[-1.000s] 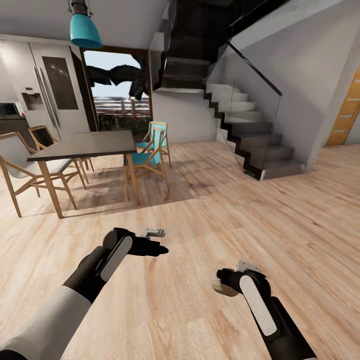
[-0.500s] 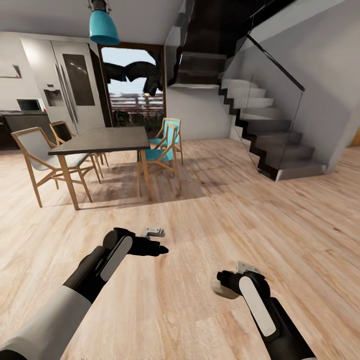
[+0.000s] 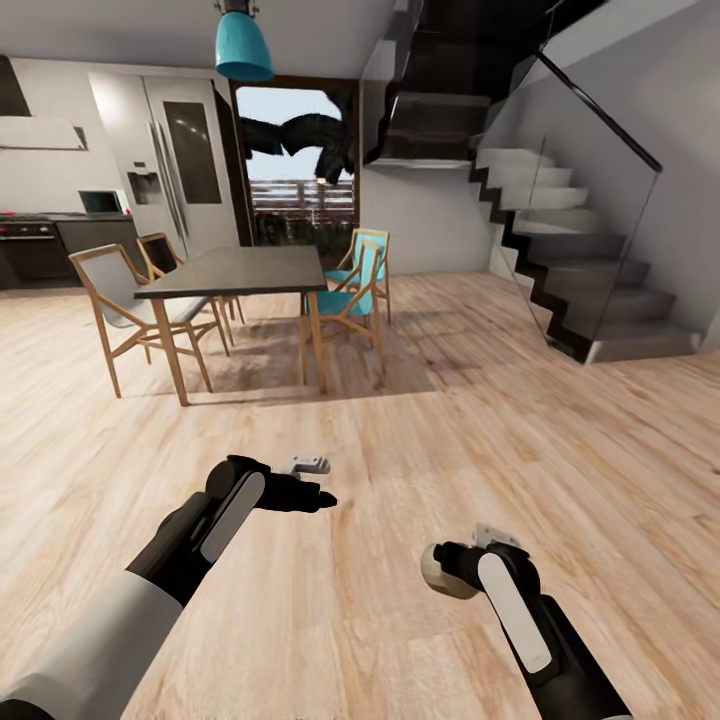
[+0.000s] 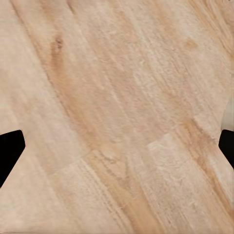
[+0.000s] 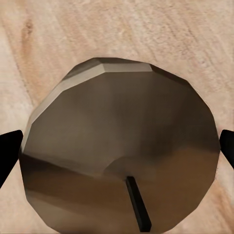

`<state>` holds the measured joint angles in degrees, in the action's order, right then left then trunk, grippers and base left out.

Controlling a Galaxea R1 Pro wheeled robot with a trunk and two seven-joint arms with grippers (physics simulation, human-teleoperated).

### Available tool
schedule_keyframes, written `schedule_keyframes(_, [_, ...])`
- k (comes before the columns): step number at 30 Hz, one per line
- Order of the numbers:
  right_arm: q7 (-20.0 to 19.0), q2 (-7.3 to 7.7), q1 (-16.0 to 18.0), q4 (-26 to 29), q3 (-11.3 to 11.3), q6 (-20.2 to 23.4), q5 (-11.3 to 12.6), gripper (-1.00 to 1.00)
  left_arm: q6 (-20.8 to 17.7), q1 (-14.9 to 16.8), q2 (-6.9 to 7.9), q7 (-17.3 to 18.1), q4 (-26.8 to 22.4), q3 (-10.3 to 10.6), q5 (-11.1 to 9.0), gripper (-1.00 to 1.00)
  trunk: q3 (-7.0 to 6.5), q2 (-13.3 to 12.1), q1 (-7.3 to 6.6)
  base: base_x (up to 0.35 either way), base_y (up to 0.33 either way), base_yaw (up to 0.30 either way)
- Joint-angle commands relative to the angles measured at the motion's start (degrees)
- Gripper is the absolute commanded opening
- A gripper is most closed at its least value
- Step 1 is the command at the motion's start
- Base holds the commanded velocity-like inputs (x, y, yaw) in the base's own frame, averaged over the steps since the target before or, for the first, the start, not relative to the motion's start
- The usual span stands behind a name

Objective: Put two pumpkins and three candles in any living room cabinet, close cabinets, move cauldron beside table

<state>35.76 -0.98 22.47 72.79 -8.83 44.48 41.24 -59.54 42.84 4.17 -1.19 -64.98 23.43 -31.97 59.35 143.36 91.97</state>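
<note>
The right gripper is clamped on 1 tan candle, carried low over the wood floor. The left gripper hangs spread apart and empty. The dining table and stairs lie ahead. Risk: the candle could slip out if the base turns sharply, since its round body offers little purchase.
</note>
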Motion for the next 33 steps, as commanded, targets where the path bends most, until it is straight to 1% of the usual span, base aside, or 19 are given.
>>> schedule_keyframes(1, [0.63,-0.01,0.03,0.01,-0.05,-0.10,0.77,-1.00,-0.14,0.05,0.04,-0.12,-0.05,0.12,-0.12,1.00,0.13,0.03,-0.01,0.000,0.000,0.181])
schedule_keyframes(33, [0.63,-0.07,0.03,-0.46,-0.17,-0.25,0.77,-1.00,-0.14,0.05,0.03,-0.12,0.02,0.12,-0.11,1.00,2.48,0.03,-0.01,0.000,0.000,0.181])
